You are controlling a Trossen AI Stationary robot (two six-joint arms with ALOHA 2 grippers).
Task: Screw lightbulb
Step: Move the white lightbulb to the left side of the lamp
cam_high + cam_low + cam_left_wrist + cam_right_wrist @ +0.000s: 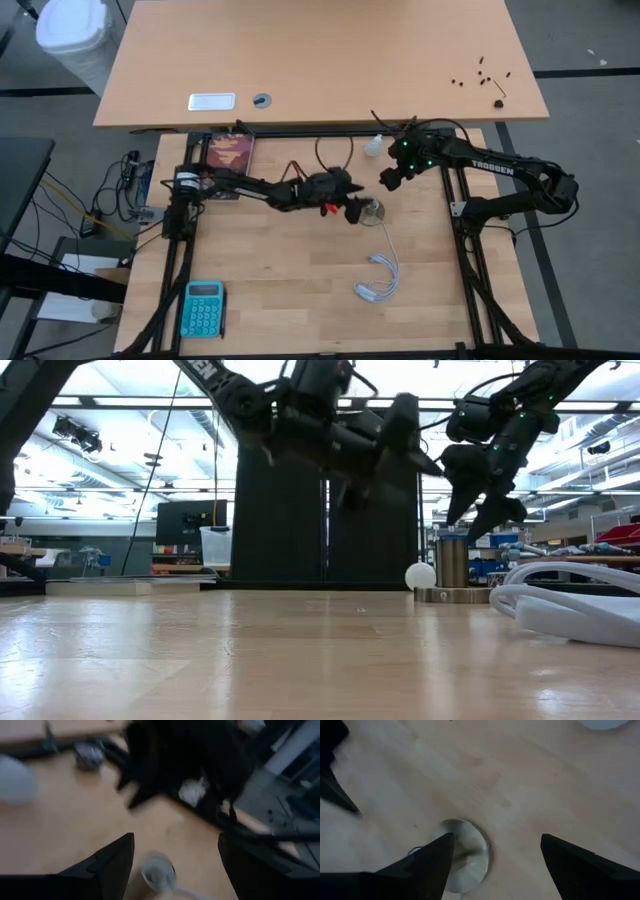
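The lightbulb is small and white and lies on the wooden table near its far edge; it also shows in the low view, beside the socket. The round metal socket stands at the table's middle, its white cable trailing toward the near edge. My left gripper hovers open just left of the socket, which shows between its fingers. My right gripper hangs open above the table between bulb and socket, and its wrist view looks down on the socket. Neither gripper holds anything.
A teal calculator lies at the near left corner and a dark booklet at the far left. Beyond the table's far edge stands a larger desk. The cable's plug end lies on the near right part of the table.
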